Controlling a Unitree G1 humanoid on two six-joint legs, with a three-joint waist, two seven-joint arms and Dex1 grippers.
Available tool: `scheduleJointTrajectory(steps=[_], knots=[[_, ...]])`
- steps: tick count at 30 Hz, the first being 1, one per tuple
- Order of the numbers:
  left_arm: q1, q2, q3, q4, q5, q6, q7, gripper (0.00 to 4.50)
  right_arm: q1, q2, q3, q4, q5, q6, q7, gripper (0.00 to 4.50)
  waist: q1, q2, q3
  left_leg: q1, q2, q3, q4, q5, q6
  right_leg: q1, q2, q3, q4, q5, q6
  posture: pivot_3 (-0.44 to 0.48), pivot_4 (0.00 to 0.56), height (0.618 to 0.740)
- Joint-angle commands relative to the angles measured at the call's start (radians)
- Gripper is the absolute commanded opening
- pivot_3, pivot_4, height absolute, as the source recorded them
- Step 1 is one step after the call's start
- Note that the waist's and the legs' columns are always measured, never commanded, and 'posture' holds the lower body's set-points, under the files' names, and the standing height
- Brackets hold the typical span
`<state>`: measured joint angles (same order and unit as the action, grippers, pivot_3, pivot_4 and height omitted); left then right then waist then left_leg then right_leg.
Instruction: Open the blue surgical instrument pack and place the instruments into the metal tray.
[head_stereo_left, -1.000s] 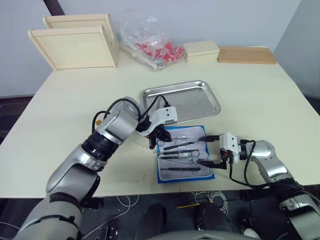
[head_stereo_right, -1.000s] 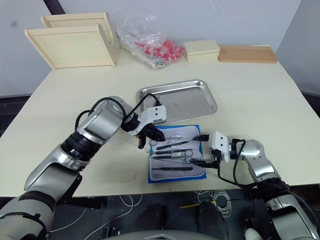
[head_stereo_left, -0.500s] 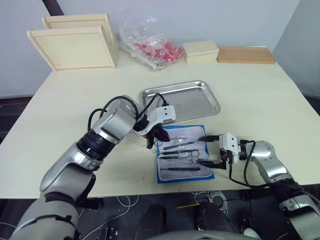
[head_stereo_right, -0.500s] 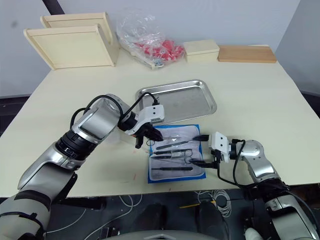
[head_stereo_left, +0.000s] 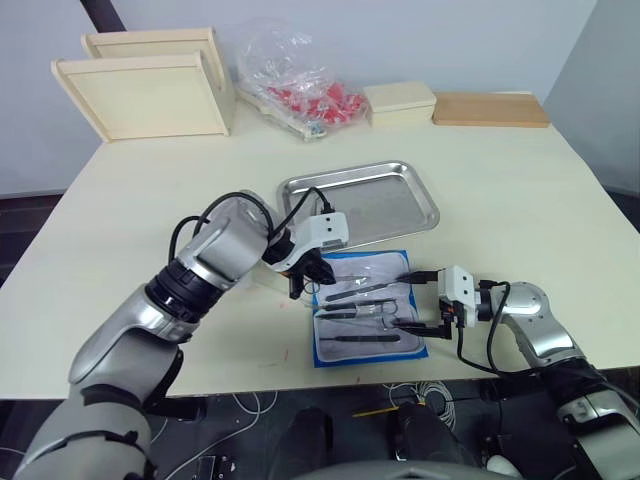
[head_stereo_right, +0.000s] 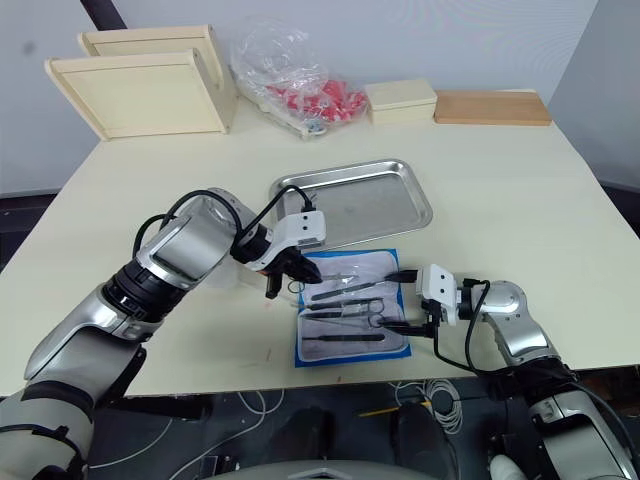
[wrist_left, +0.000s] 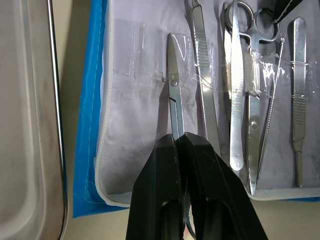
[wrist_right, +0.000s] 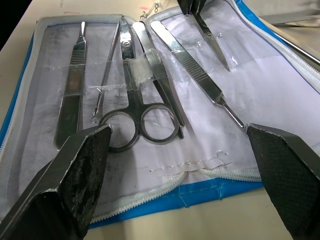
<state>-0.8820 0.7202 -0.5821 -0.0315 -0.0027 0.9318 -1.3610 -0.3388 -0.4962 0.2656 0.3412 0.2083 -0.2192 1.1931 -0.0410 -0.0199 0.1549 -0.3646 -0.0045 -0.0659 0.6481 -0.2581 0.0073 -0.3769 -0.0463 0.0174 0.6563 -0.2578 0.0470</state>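
Pale table (head_stereo_left: 120, 200) | blue surgical instrument pack (head_stereo_left: 367, 348) open just below metal tray (head_stereo_left: 395, 200) | left gripper (wrist_left: 179, 142) clamped on scissors (wrist_left: 173, 95), extracting | right gripper (wrist_right: 185, 165) wide, empty, pinning pack edge.

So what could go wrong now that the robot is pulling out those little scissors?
The left gripper pinches only the thin scissors, so they might twist or slip and fall before reaching the metal tray. The pack might also shift, because the open right gripper is only holding its edge down, not gripping it.
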Motion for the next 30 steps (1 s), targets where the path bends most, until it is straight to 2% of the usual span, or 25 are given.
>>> scheduleJointTrajectory(steps=[1,12,24,30], knots=[[-0.026,0.024,0.007,-0.045,-0.010,0.006,-0.008,0.07,0.040,-0.002,0.054,0.040,-0.080,0.037,-0.003,4.50,0.000,0.000,0.000,0.000,0.000,0.000,0.000,0.000,0.000,0.000,0.000,0.000,0.000,0.000,0.000,0.000,0.150,0.740],[-0.012,0.084,0.017,-0.081,-0.026,0.008,-0.024,0.07,0.047,0.001,0.055,0.037,-0.081,0.039,-0.003,4.50,0.000,-0.002,0.001,0.000,0.000,0.001,0.000,0.000,0.000,0.000,0.000,0.001,0.000,0.000,0.000,0.000,0.150,0.740],[0.031,0.232,0.040,-0.156,-0.063,-0.001,-0.058,0.07,0.048,0.010,0.056,0.044,-0.083,0.037,-0.004,4.50,0.000,-0.004,0.003,0.001,0.006,0.003,-0.001,0.000,0.000,-0.001,0.002,0.002,0.000,0.000,0.000,0.000,0.150,0.740],[0.048,0.273,0.065,-0.188,-0.079,-0.007,-0.050,0.07,0.047,0.013,0.057,0.047,-0.084,0.035,-0.003,4.50,0.000,-0.004,0.003,0.001,0.007,0.004,-0.001,0.000,0.000,-0.001,0.004,0.002,0.000,0.000,0.000,0.000,0.150,0.740]])
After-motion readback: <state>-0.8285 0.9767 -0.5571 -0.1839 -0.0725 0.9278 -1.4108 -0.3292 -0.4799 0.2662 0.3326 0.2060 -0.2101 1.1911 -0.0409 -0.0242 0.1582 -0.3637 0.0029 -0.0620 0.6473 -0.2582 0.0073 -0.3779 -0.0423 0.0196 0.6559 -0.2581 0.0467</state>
